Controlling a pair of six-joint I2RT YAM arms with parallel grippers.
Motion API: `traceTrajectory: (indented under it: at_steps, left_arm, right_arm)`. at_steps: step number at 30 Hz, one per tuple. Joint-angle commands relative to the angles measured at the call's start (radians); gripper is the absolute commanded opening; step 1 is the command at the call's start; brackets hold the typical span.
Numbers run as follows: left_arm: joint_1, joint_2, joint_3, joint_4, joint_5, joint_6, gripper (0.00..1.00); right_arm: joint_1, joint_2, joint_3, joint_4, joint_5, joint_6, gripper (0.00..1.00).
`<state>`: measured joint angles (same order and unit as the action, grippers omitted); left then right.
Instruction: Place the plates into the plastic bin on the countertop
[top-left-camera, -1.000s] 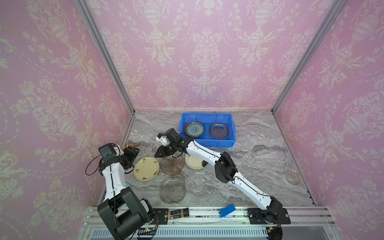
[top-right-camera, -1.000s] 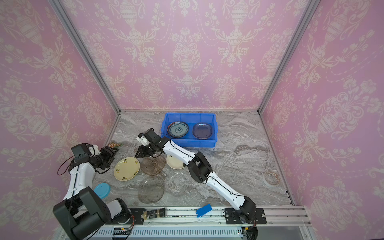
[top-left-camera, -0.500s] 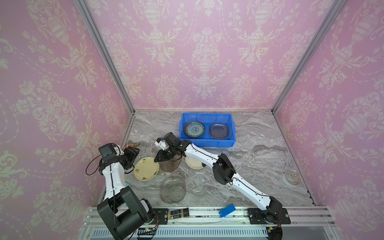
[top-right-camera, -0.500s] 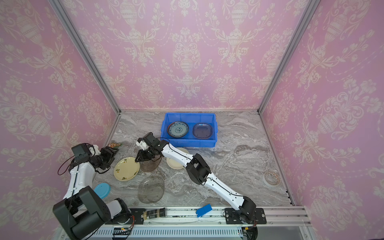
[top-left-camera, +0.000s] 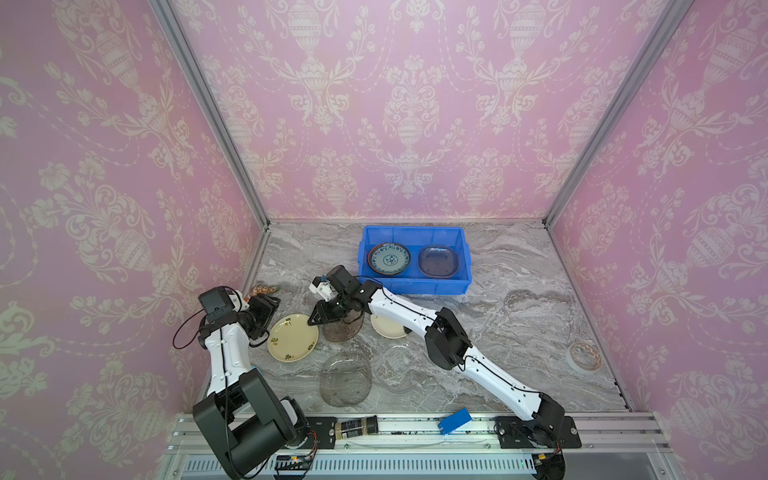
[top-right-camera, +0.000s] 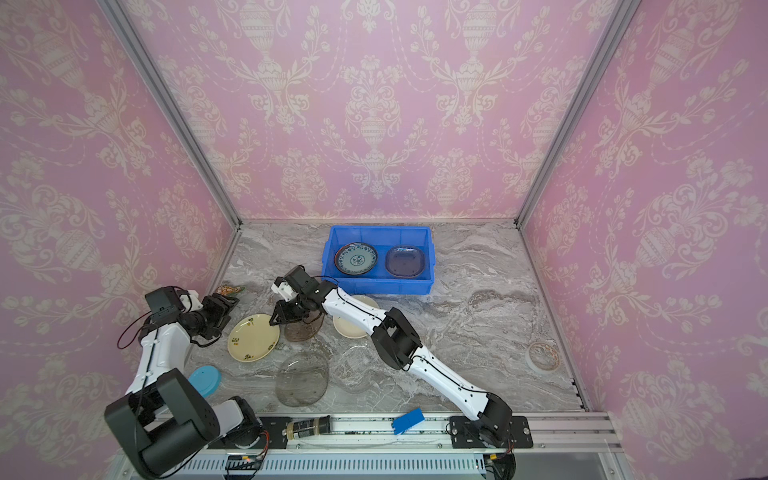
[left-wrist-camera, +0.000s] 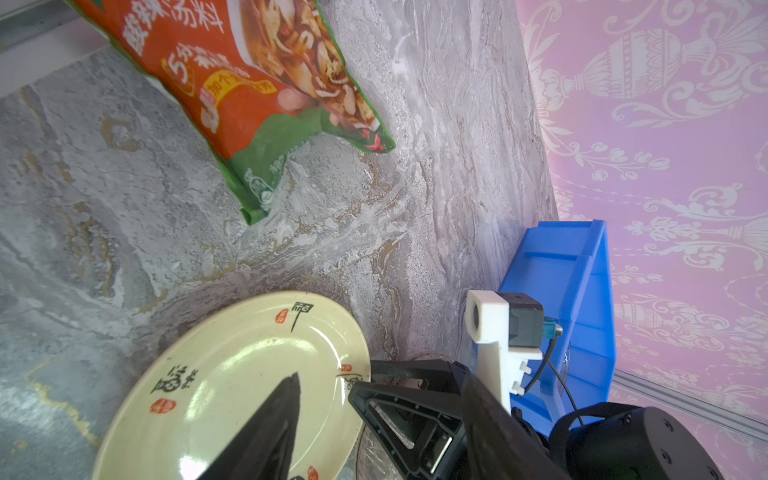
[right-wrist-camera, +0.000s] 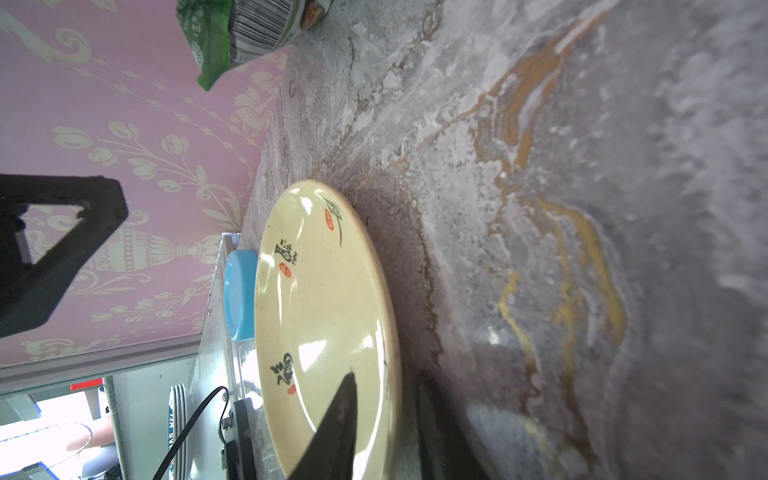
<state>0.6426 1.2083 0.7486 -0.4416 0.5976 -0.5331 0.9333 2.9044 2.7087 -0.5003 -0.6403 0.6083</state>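
Note:
On the marble countertop (top-left-camera: 519, 291) lies a cream floral plate (top-left-camera: 293, 337) (top-right-camera: 252, 336). My right gripper (top-left-camera: 311, 322) (right-wrist-camera: 386, 380) reaches across to its right rim, narrowly open, one finger over the plate's face and one beneath the edge. My left gripper (top-left-camera: 268, 309) (left-wrist-camera: 380, 374) hovers open at the plate's left rim, holding nothing. The blue plastic bin (top-left-camera: 415, 286) (top-right-camera: 378, 286) at the back holds a blue-patterned plate (top-left-camera: 388, 259) and a dark glass plate (top-left-camera: 438, 262). A smoky plate (top-left-camera: 343, 328), a clear glass plate (top-left-camera: 345, 378) and a white plate (top-left-camera: 388, 328) lie near the right arm.
A red-green snack packet (top-left-camera: 262, 289) (left-wrist-camera: 249, 83) lies by the left wall. A blue lid (top-right-camera: 204, 380) sits at the front left, a tape ring (top-left-camera: 584, 357) at the far right, a small blue card (top-left-camera: 454, 419) on the front rail. A faint clear plate (top-left-camera: 399, 368) lies under the right arm.
My right gripper has come down a little to the cream plate's rim. The left arm has stayed put.

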Motion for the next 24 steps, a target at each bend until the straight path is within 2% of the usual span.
traceTrajectory:
  at_steps: [1,3,7,15,20,24]
  left_arm:
    - [-0.011,0.012,-0.003,-0.003,0.015,-0.004,0.65]
    - [-0.01,0.016,-0.002,-0.002,0.012,-0.003,0.65]
    - [-0.011,0.016,-0.002,-0.007,0.005,0.001,0.65]
    - [-0.011,0.029,0.001,-0.004,0.0,0.002,0.65]
    - [-0.011,0.033,0.001,0.006,0.007,-0.003,0.65]
    - [-0.018,0.032,0.001,0.014,0.009,-0.007,0.65]
  right_arm:
    - [0.008,0.04,0.02,-0.034,-0.012,0.012,0.22]
    - [0.007,0.04,0.02,-0.032,-0.014,0.007,0.16]
    - [0.004,0.038,0.02,-0.026,-0.026,-0.004,0.13]
    - [-0.011,0.01,-0.038,0.035,-0.057,0.005,0.0]
    - [-0.02,-0.013,-0.07,0.063,-0.073,0.008,0.0]
    - [-0.028,-0.064,-0.162,0.122,-0.078,0.015,0.0]
